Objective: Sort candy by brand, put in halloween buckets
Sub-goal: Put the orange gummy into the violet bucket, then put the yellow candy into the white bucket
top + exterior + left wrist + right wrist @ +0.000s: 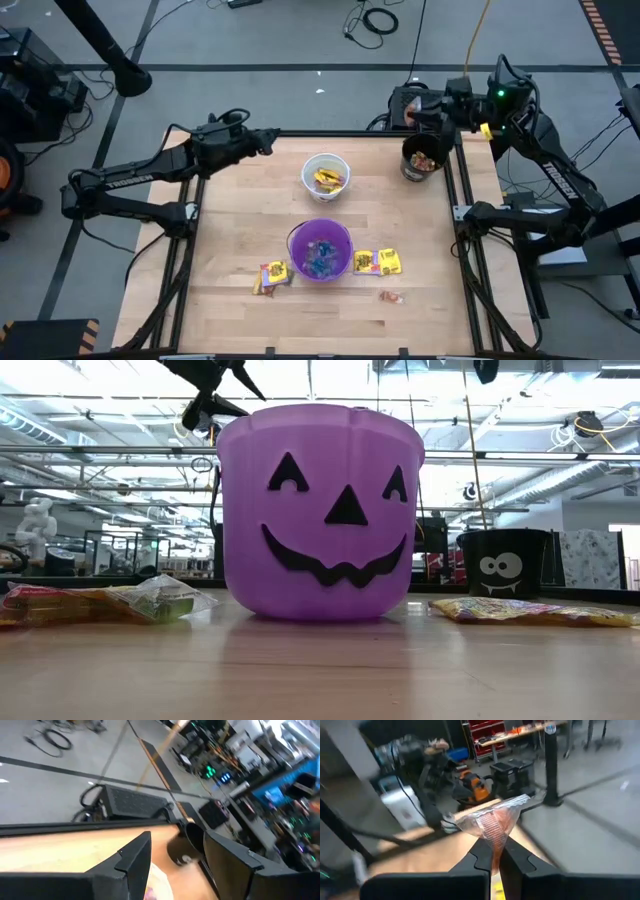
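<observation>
High view, upper right of the frame: the right gripper point(422, 108) is hanging just above and beside the upper rim of the black bucket point(424, 158), and its fingers are pinching a reddish-orange wrapped candy point(492, 822), which is standing up from the fingertips in the right wrist view. The coming move is turning on one relation: the black bucket is lying immediately below the gripper in the frame, already holding orange pieces, so the release is probably calling for only a short shift over its mouth. The left gripper point(268, 141), fingers apart, is moving at upper left, nearer the white bucket point(326, 176). Yellow packets point(378, 262) and a pink piece point(390, 296) are lying around the purple bucket point(320, 250) at lower centre.
</observation>
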